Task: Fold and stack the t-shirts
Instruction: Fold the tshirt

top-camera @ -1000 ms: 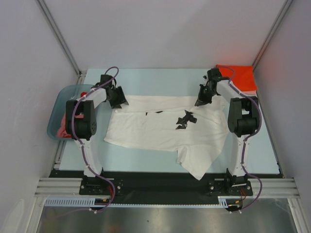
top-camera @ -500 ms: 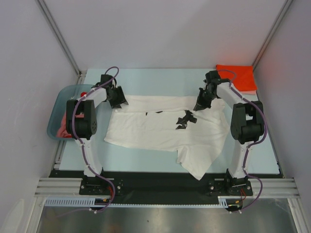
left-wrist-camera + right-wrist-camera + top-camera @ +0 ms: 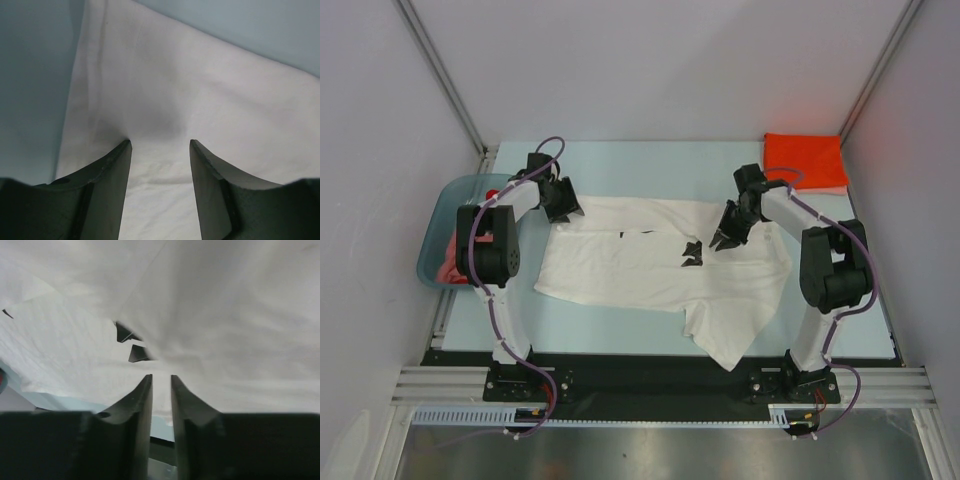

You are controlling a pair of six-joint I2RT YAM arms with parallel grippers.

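A large white t-shirt (image 3: 640, 265) with small black prints (image 3: 692, 255) lies spread across the middle of the table. My left gripper (image 3: 560, 205) stands at its far left corner, jaws open. In the left wrist view my left gripper (image 3: 160, 142) has flat white cloth (image 3: 200, 90) below the gap. My right gripper (image 3: 725, 238) is low over the shirt's right half. In the right wrist view my right gripper (image 3: 161, 376) shows a narrow gap with nothing in it, white cloth (image 3: 225, 315) and a black print (image 3: 137, 354) just ahead. A folded orange-red t-shirt (image 3: 805, 160) lies at the far right corner.
A blue-grey basin (image 3: 432, 235) sits off the table's left edge with salmon-pink cloth (image 3: 448, 270) in it. Bare pale-blue table (image 3: 860, 290) shows right of the white shirt. Grey walls close in the left, back and right sides.
My right gripper has moved from the shirt's far right edge towards the middle, dragging cloth over part of the black print, and its jaws have parted a little. The left arm has stayed still.
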